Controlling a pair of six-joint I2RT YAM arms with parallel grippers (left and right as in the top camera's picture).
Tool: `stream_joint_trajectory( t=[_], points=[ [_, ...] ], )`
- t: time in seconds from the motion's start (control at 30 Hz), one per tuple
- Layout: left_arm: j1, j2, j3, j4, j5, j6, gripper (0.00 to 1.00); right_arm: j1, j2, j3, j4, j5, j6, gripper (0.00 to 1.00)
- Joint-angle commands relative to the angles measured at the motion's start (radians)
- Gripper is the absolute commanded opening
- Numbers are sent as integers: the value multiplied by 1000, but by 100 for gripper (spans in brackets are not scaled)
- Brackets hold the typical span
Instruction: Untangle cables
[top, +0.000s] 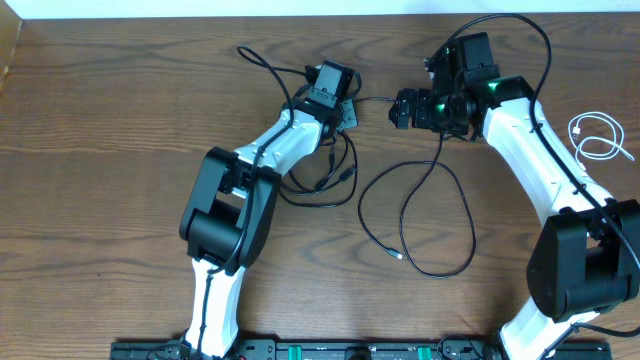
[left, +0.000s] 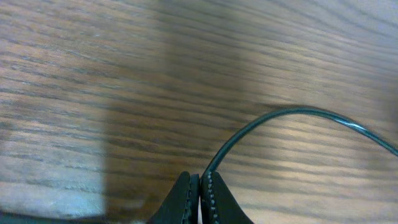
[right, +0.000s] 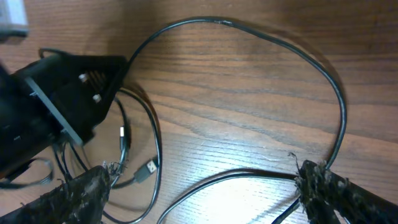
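My left gripper (left: 201, 186) is shut on a thin black cable (left: 292, 112), which arcs up from the jaws and runs off to the right. Overhead, the left gripper (top: 347, 112) and the right gripper (top: 398, 108) face each other at the table's back middle, a short stretch of black cable (top: 375, 99) between them. The right gripper (right: 205, 180) stands open, well above a black cable (right: 249, 174) that passes between its fingers (right: 317, 183). A second black cable (top: 330, 180) loops beside the left arm, its USB plug (right: 146, 169) showing. The white cable (top: 598, 138) lies coiled at the far right.
A long black cable loop (top: 440, 225) spreads over the table's middle, its plug end (top: 399, 256) pointing to the front. The left gripper's black body (right: 62, 106) fills the left of the right wrist view. Thicker arm wires (top: 520, 25) arch over the right arm.
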Motion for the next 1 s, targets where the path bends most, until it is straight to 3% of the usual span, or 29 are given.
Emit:
stream_joint_trajectory(
  t=[0.0,0.17,0.3,0.53,0.67,0.8,0.97],
  points=[
    [0,-113,3,-25,108,41,7,-16,-2,-3,1,14,-19,95],
    [5,-218,3,-47,197,48,7,-52,-2,-3,5,-80,-18,95],
    [16,-276,3,-45,310,50,8,-81,-2,-3,4,-165,21,90],
    [38,-293,3,-53,546,163,8,-147,-2,-3,64,-455,116,86],
    [39,-293,3,-55,681,214,7,-158,-2,-3,92,-483,195,80],
    [39,-293,3,-55,736,225,8,-157,-2,-3,99,-483,317,66],
    [39,-293,3,-49,852,306,7,-153,-2,-3,111,-468,391,58]
  ],
)
